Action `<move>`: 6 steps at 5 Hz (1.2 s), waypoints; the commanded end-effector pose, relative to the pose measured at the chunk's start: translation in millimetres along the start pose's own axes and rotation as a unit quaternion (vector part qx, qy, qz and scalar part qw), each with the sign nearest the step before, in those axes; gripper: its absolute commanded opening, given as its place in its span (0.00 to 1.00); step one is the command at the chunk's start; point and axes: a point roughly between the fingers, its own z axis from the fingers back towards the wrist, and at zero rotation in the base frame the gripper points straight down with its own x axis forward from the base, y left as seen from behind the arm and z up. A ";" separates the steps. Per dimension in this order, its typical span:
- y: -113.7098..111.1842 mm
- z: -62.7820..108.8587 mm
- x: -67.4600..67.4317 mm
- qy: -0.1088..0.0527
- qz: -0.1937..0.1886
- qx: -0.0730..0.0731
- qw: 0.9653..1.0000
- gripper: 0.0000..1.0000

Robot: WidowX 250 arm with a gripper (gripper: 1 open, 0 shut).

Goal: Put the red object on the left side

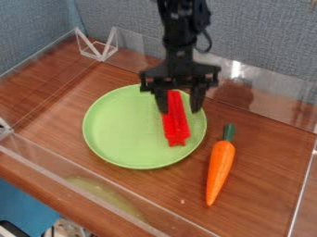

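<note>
Pincer has let go of the red bar on the plate

In the single camera view, the pincer (179, 93) points down and is open around the upper end of the red object (177, 118). The bar lies free of it, long axis running toward the camera, on the green plate (114, 130), right part. The orange carrot (220, 165) lies on the desk (50, 93).

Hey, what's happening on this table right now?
A single robot arm's gripper is open and lifting away from the red object, a long flat bar. The bar lies on the right part of the green plate. An orange carrot lies on the wooden table to the right of the plate, untouched.
</note>
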 end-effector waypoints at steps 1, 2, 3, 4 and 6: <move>-21.0 33.9 -25.4 -0.026 -0.045 -0.036 0.998 0.00; -43.5 37.4 -64.1 -0.018 -0.101 -0.048 0.994 0.00; -65.7 28.6 -102.7 -0.002 -0.156 -0.052 0.986 0.00; -62.8 19.4 -117.4 0.014 -0.184 -0.046 0.982 0.00; -54.0 -15.5 -136.4 0.046 -0.214 -0.032 0.975 0.00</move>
